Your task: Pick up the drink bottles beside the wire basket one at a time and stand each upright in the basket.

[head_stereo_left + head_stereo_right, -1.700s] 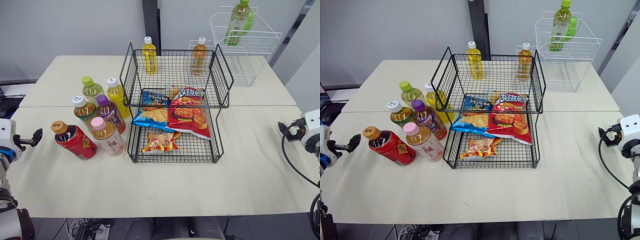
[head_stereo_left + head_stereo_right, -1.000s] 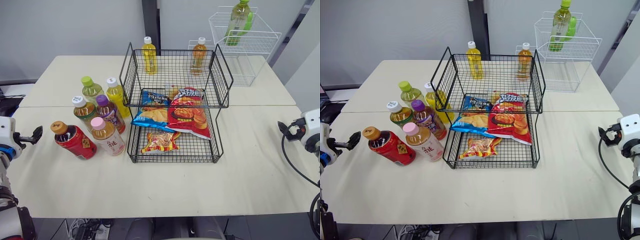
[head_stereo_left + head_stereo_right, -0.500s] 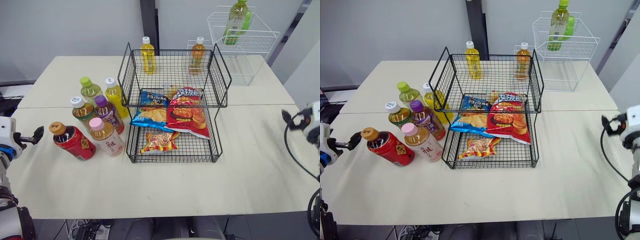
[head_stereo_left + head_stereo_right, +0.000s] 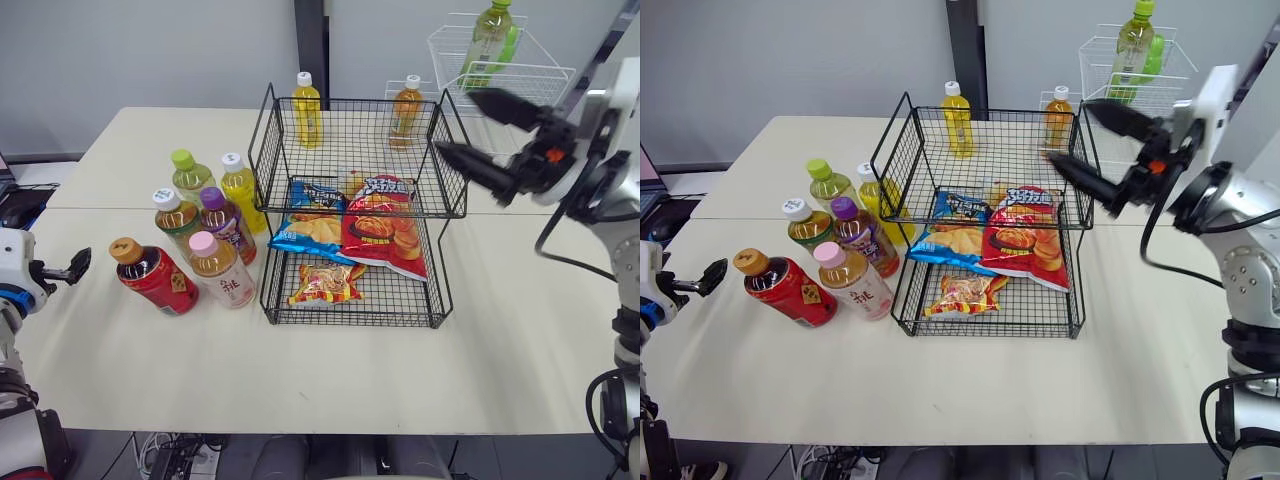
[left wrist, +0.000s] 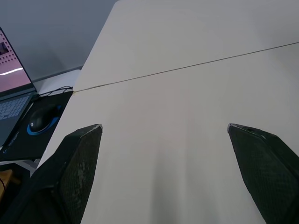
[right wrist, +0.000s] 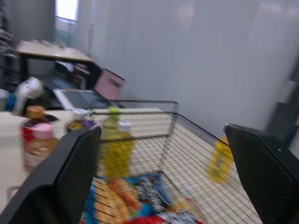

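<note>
Several drink bottles stand in a cluster left of the black two-tier wire basket (image 4: 262,150): a green-capped one (image 4: 185,175), a yellow one (image 4: 239,190), a white-capped tea (image 4: 172,217), a purple-capped one (image 4: 224,224) and a pink-capped one (image 4: 217,270). A red bottle (image 4: 154,277) leans at the cluster's front left. My right gripper (image 4: 455,122) is open, raised over the right side of the upper tier, holding nothing. My left gripper (image 4: 72,266) is open over bare table, left of the red bottle.
Snack bags (image 4: 378,225) lie in the basket's lower tier. A yellow bottle (image 4: 306,97) and an orange one (image 4: 405,98) stand behind the basket. A white wire rack (image 4: 520,85) with a green bottle (image 4: 494,32) stands at the back right. A laptop (image 5: 11,105) sits beyond the table's left edge.
My right arm has swung up from the table's right edge to above the basket's right side, fingers spread. The camera shifted slightly. The left arm and bottles have stayed put.
</note>
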Controlling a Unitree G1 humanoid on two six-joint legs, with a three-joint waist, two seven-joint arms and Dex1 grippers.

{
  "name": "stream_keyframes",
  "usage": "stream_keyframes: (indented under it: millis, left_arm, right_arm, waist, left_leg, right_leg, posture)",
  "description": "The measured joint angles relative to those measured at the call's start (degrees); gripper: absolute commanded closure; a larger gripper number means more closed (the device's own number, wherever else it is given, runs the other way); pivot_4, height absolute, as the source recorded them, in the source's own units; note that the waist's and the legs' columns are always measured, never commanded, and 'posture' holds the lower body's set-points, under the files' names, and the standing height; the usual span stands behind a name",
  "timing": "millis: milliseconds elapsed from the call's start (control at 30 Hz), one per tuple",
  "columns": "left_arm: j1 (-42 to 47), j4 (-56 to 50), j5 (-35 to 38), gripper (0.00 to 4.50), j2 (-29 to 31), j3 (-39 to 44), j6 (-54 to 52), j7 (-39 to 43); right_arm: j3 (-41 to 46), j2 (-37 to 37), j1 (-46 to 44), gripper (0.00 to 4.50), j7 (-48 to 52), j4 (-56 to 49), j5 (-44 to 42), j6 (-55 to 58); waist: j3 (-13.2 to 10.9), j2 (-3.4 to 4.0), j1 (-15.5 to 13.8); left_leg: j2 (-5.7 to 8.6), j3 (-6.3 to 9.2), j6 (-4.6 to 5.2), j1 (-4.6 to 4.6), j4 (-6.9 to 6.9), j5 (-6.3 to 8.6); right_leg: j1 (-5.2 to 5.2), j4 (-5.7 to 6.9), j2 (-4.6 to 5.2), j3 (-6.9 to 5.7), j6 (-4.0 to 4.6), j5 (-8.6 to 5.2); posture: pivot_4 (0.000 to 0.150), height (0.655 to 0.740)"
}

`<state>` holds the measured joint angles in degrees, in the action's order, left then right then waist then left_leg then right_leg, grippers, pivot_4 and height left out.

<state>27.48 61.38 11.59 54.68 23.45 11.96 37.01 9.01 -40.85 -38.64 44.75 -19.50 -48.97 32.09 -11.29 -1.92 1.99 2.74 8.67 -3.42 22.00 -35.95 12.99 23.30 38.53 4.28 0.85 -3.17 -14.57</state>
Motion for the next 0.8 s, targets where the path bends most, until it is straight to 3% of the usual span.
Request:
stream_keyframes:
  millis: [167,467,667,800]
  left_arm:
    - [-5.08,-1.44,4.15,0.04,-0.15,3.14,-1.36,3.94]
    - [-19.9,-19.1,15.08,0.04,-0.53,13.47,-11.61,11.08]
    - [-47.89,-56.94,25.17,0.04,-11.03,26.62,-24.71,9.7]
    - [-55.82,-76.47,32.28,0.04,-14.47,30.89,-33.59,5.68]
  right_arm:
    - [-6.86,4.22,6.47,0.0,9.09,-5.58,1.04,-4.27]
    - [-11.07,12.82,3.49,0.0,15.22,-1.78,3.83,-11.1]
    - [-13.44,15.6,0.9,0.0,18.9,4.5,7.57,-13.45]
    - [-14.79,16.99,-1.45,0.0,21.21,9.45,10.21,-15.5]
  waist:
    - [0.06,-0.12,0.01]
    - [0.05,-0.1,0.38]
    - [0.06,-0.11,1.05]
    - [0.02,-0.05,-0.43]
  left_leg:
    - [-0.22,-0.11,0.0,-0.03,-0.01,0.05]
    - [-0.43,-0.24,-0.02,-0.11,0.02,0.07]
    - [-0.65,-0.39,-0.17,-0.06,0.11,0.19]
    - [-0.89,-0.51,-0.18,-0.09,0.05,0.17]
  right_leg:
    - [0.04,-0.01,-0.21,0.01,0.04,0.02]
    - [0.11,-0.05,-0.28,0.03,0.27,0.14]
    - [0.07,-0.59,-0.14,0.14,0.39,0.28]
    - [-0.09,-0.59,-0.28,-0.09,0.27,0.13]
  posture:
    - [0.15,0.74]
    - [0.15,0.74]
    - [0.15,0.74]
    - [0.15,0.74]
